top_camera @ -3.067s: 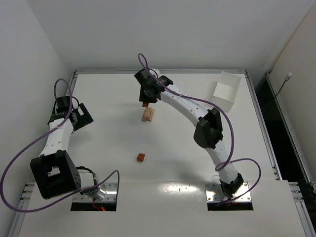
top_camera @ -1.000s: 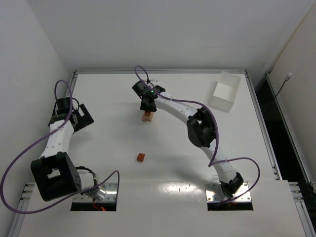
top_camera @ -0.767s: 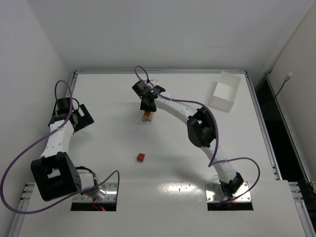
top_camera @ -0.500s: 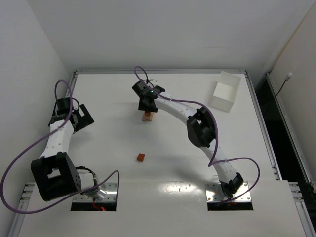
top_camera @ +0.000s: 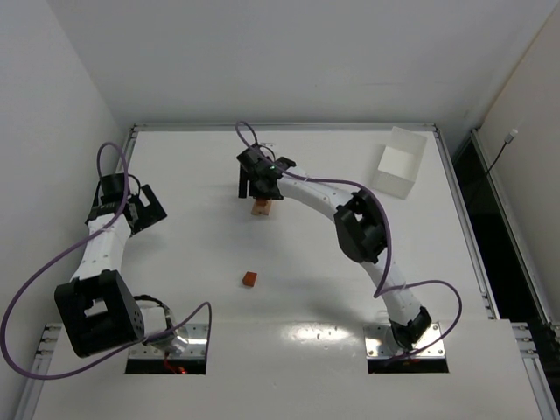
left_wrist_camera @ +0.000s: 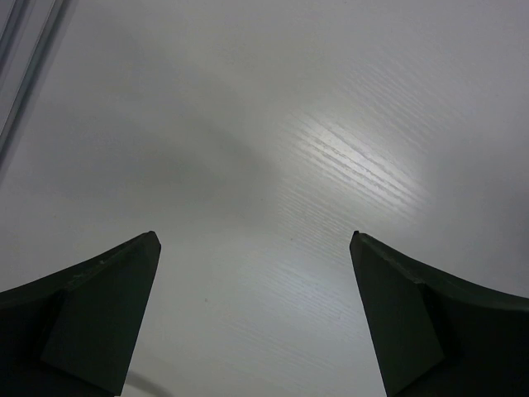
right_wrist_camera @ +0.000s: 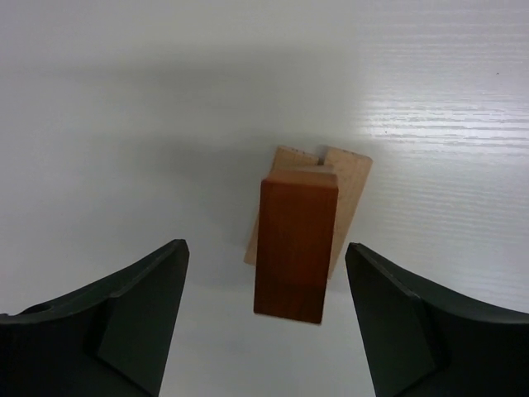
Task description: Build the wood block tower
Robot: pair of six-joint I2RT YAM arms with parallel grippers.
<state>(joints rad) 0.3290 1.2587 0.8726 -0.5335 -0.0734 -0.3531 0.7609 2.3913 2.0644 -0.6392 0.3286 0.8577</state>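
The wood block tower [top_camera: 261, 207] stands at the table's far middle. In the right wrist view a reddish-brown block [right_wrist_camera: 297, 246] rests on pale tan blocks [right_wrist_camera: 351, 178]. My right gripper [top_camera: 255, 185] hovers just above the tower, open and empty [right_wrist_camera: 264, 245], its fingers apart on either side of the reddish-brown block and not touching it. One loose reddish-orange wood block [top_camera: 250, 279] lies on the table nearer the arms. My left gripper [top_camera: 144, 210] is open and empty at the far left, over bare table [left_wrist_camera: 254, 236].
A white rectangular box [top_camera: 401, 162] stands at the back right. The table has a raised rim [top_camera: 280, 127] along its far edge. Purple cables loop off both arms.
My right gripper brought the reddish-brown block down onto the tan blocks, let go of it and now stands open just above. The left arm has not moved.
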